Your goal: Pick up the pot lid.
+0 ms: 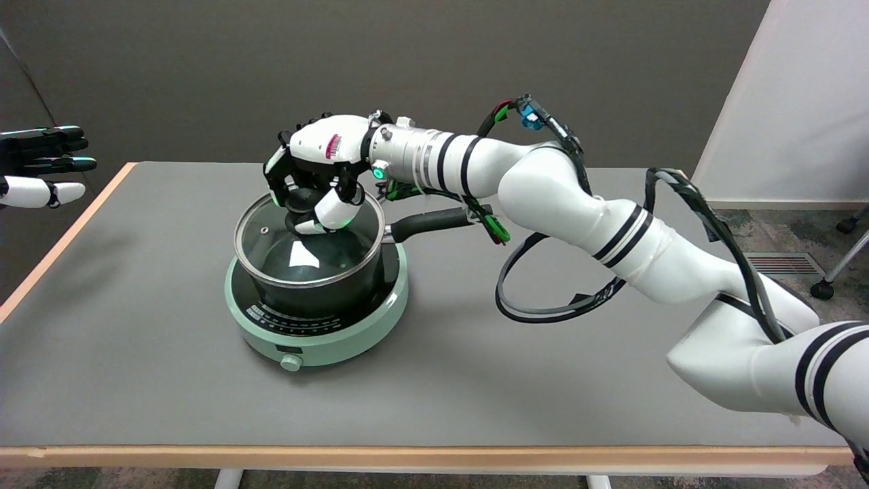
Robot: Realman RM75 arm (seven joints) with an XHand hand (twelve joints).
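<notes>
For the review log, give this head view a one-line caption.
Right hand grips the knob of the glass pot lid, still seated on the black pot atop a green cooker.

Looks like a robotics lab or test room in an office building, not a kitchen. Gray-topped table (pixel 136 326) with a pale wood edge, standing before a bare gray wall (pixel 271 68) and a white partition panel (pixel 794 102). Patterned carpet (pixel 753 231) with a floor vent (pixel 781 263) and chair casters (pixel 823 290) at right. Only a mint-green portable induction cooktop (pixel 319 333) serving as a stove, set on the table.
</notes>
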